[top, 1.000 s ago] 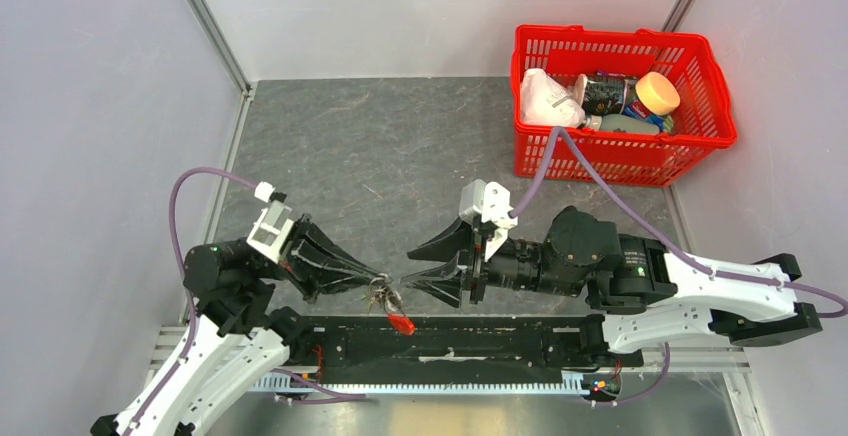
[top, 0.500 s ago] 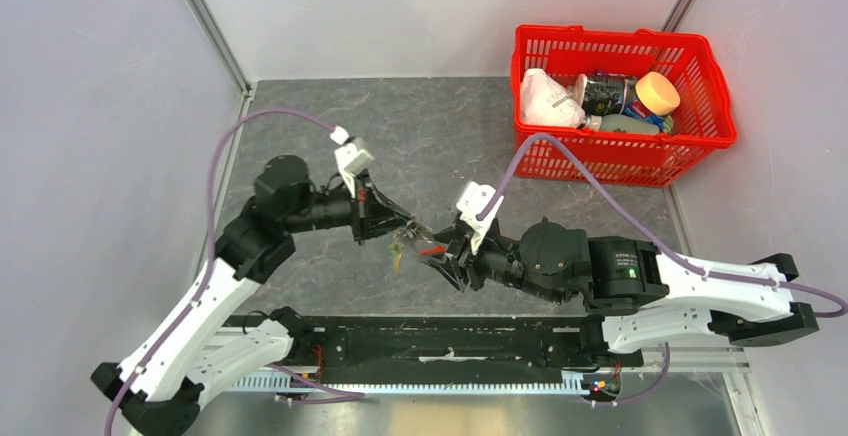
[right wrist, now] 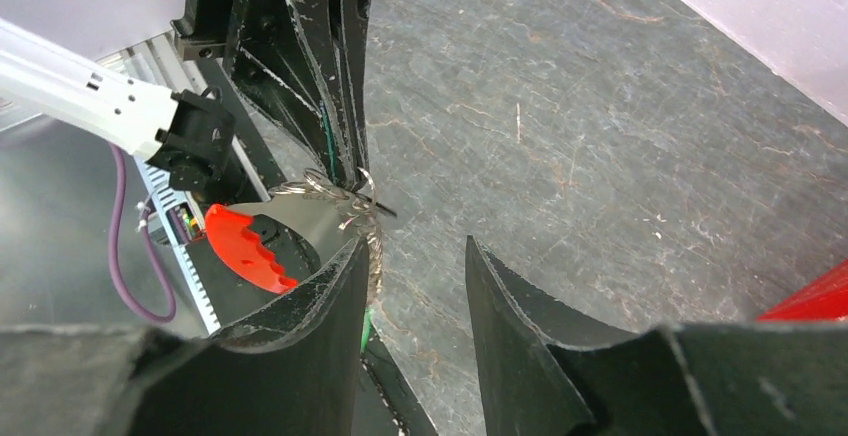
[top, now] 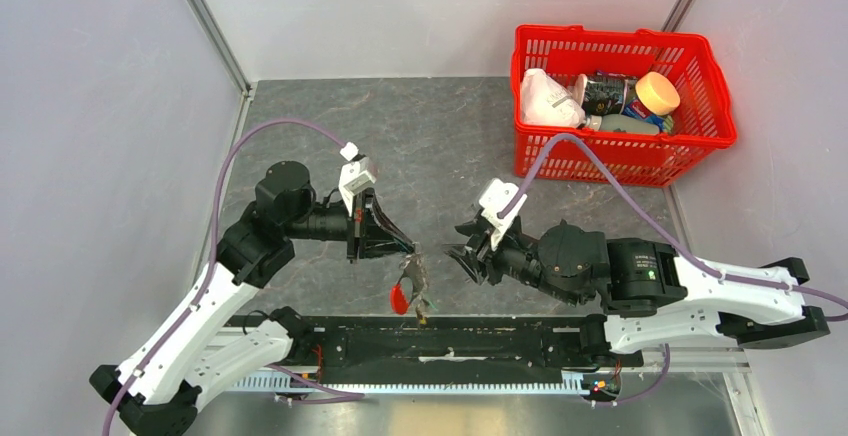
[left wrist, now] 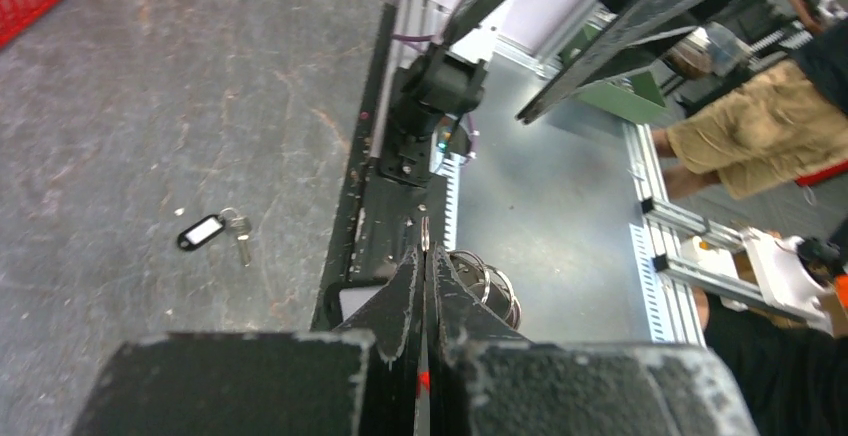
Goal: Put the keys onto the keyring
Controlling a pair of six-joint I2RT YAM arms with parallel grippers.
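The right tool has released and backed off toward 3 o'clock, leaving the keyring dangling from the clenched left tool, so threading looks unfinished.

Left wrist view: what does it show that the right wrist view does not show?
Only the left wrist view: a black key tag with a white label and a small metal key, lying on the grey stone-patterned table. Both: the right gripper, open, the left gripper shut on the coiled metal keyring, and the table.
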